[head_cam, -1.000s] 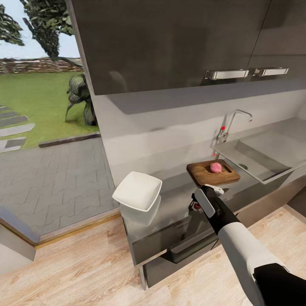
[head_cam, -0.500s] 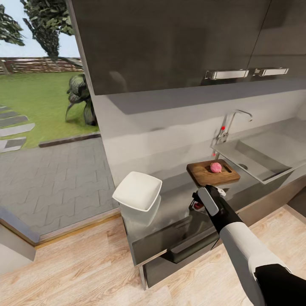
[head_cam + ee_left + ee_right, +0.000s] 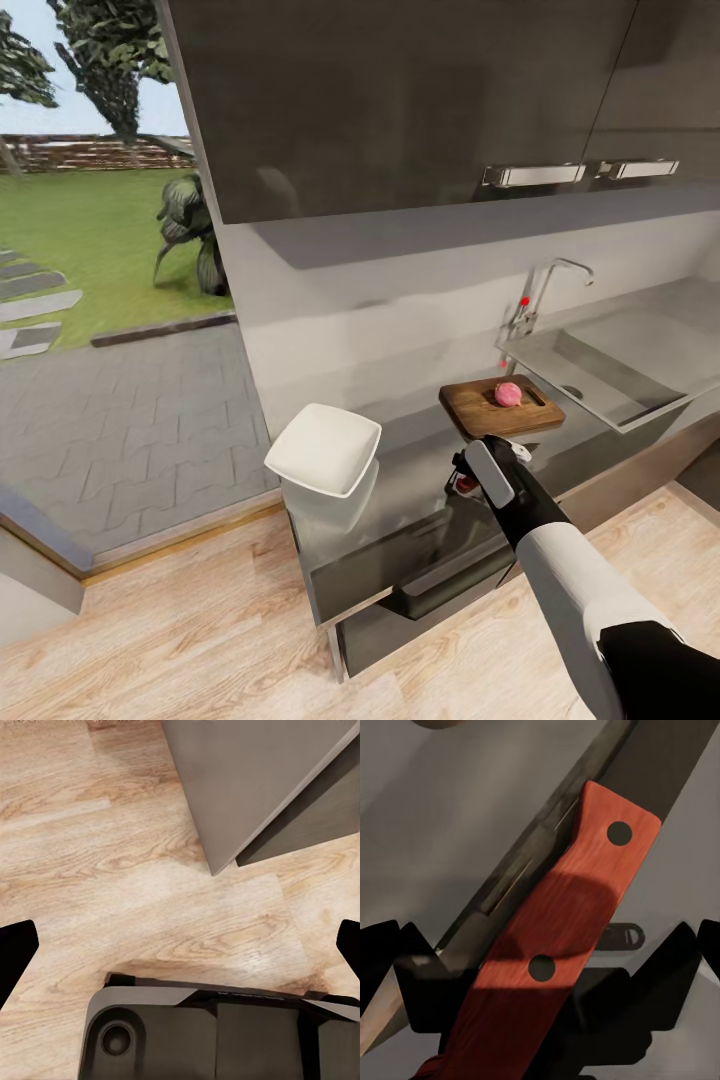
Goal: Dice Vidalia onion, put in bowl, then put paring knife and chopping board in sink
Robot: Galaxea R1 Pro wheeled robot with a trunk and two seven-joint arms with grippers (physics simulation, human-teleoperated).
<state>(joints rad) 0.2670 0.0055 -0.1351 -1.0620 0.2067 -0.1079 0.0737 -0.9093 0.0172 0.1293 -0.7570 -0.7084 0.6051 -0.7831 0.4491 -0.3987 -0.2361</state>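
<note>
The pinkish Vidalia onion (image 3: 508,394) sits on the dark wooden chopping board (image 3: 478,410), which lies on the countertop (image 3: 400,500) just left of the sink (image 3: 640,350). Left of the board, at the counter's end, stands the white squarish bowl (image 3: 323,448). My right gripper (image 3: 462,480) is down on the counter in front of the board, over the paring knife (image 3: 562,915). Its red handle lies between my open fingers (image 3: 376,945), and the dark blade (image 3: 532,870) points away. My left gripper (image 3: 180,945) hangs open over the wooden floor.
The chrome tap (image 3: 548,285) with its red-tipped lever rises behind the sink. Dark wall cabinets (image 3: 420,100) hang over the counter. A counter corner (image 3: 247,795) and my base (image 3: 210,1027) lie below the left gripper. A glass wall to the garden is on the left.
My right wrist has shifted slightly right and settled lower over the knife. Onion, board and bowl have not moved.
</note>
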